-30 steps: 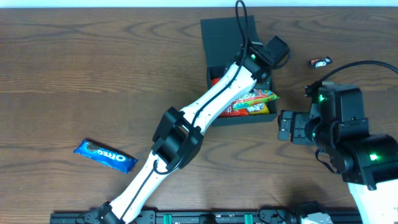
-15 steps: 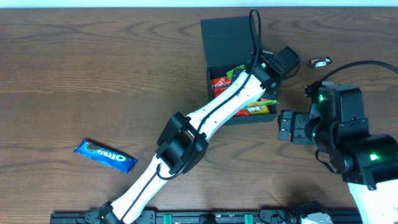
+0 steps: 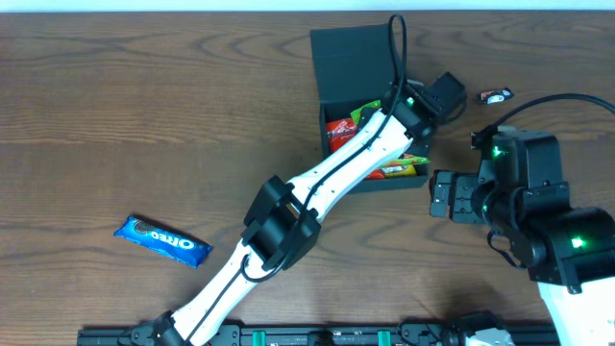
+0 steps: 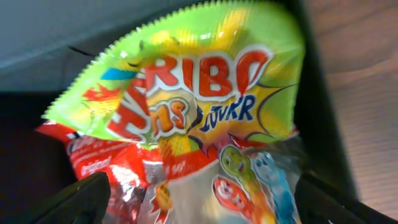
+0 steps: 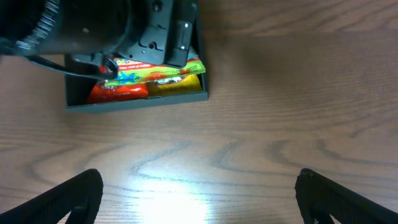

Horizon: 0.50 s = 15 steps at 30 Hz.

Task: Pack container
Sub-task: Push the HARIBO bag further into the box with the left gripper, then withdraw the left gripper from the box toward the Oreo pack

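Toward the far right of the surface (image 3: 144, 115) sits the box (image 5: 137, 101), its lid (image 3: 351, 58) folded back flat behind it. My left hand (image 4: 205, 202) hangs right over the opening, fingers spread wide on either side of a green-and-yellow gummy bag (image 4: 186, 106) and gripping nothing. My right hand (image 5: 199, 205) is just as wide and empty, parked over bare wood near the box's right front corner.

I judge the packing partly done. The gummy bag lies in the box on top of a red packet (image 4: 99, 162), and the pair fill much of the floor. Left to do, I'd say: a blue cookie pack (image 3: 163, 240) lies well apart at the near left, a small wrapped sweet (image 3: 497, 95) lies just right of the box, and the lid is not yet shut.

My own left arm crosses the box in the overhead view and covers most of what is inside, so I cannot count the packets there. The left wrist picture is blurred and close, with the bag's lower end cut off. Whether more lies under the red packet I cannot tell, and the sweet is too small to read.
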### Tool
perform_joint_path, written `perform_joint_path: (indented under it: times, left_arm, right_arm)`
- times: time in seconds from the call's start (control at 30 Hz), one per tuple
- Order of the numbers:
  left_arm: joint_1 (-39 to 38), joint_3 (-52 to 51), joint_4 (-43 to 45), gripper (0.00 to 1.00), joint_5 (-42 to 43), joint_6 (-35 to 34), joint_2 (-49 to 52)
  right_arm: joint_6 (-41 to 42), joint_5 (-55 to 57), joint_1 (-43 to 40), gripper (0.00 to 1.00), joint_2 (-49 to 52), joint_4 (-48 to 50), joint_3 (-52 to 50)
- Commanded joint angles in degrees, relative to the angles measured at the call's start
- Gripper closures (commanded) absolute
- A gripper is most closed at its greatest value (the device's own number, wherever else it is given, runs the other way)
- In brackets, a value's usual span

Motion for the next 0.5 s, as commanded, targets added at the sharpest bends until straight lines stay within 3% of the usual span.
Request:
perform_joint_path:
  times: [0.0,0.47]
  left_arm:
    - [-0.28,3.23,-1.84,0.04,-1.05,0.5,-4.92]
    - [7.28,3.23,-24.76,0.05,-1.11,-9.84,-17.94]
  right_arm:
    - [0.7,0.22,0.48,0.01,-0.04,-0.07,-0.09]
    - [0.7,0.22,0.48,0.01,-0.04,-0.09,-0.09]
